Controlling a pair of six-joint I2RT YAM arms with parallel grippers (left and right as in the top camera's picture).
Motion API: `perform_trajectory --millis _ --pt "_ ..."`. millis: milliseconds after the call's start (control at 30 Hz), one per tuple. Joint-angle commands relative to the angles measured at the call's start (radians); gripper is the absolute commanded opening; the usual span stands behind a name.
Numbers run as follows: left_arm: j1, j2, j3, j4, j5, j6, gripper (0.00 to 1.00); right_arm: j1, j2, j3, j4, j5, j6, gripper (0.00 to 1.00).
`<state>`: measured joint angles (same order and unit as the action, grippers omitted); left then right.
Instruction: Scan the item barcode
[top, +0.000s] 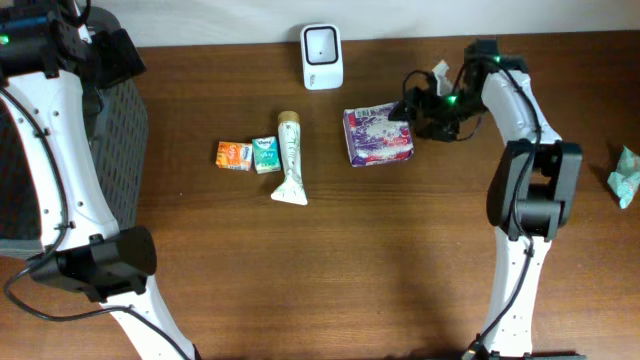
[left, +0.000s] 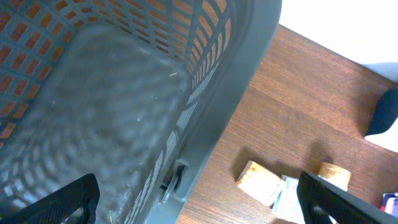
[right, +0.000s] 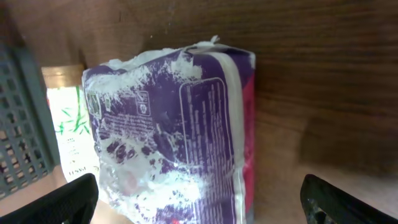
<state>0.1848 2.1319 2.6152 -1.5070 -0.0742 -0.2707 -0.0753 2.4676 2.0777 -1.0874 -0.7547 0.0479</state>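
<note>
Overhead and wrist views of the scanning station. The purple packet (top: 378, 135) lies flat on the wooden table (top: 330, 270), right of centre, below and slightly right of the white barcode scanner (top: 321, 56), which stands at the table's far edge, apart from the packet. In the right wrist view the packet's crinkled wrapper bears a framed panel of fine white print and small round symbols beside it; none of this is legible, and a pink band runs along one edge. The right gripper (top: 418, 112) sits just beside the packet's right end with its jaws spread wide; its fingers (right: 68, 199) appear at the two lower corners of the wrist view, holding nothing. To the left of the packet lie a cream tube (top: 289, 160) with a green leaf pattern and a tan cap, a teal box (top: 266, 154) touching the tube's side, and an orange box (top: 233, 155) just beside that; their lettering is too small to read. A grey lattice basket (top: 110, 150) occupies the table's left end. The left gripper (left: 199, 202) hangs over the basket's rim, jaws fully apart and empty. A crumpled teal item (top: 625, 176) lies at the right edge, well apart from the rest.
</note>
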Motion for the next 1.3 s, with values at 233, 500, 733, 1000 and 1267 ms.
perform_trajectory --millis 233,500,733,1000,1267 --pt "0.006 -0.006 0.003 0.002 0.007 -0.005 0.99 0.011 0.015 -0.095 0.063 -0.259 -0.025 0.04" --pt "0.006 -0.006 0.003 0.002 0.007 -0.005 0.99 0.164 -0.32 -0.078 0.18 0.235 0.009 0.04" --pt "0.006 -0.006 0.003 0.002 0.007 -0.005 0.99 0.267 -0.393 -0.078 0.36 0.36 0.081 0.04" --pt "0.006 -0.006 0.003 0.002 0.007 -0.005 0.99 0.265 -0.393 -0.078 0.403 0.055 -0.014 0.04" --pt "0.006 -0.006 0.003 0.002 0.007 -0.005 0.99 0.265 -0.393 -0.078 0.377 0.059 -0.014 0.04"
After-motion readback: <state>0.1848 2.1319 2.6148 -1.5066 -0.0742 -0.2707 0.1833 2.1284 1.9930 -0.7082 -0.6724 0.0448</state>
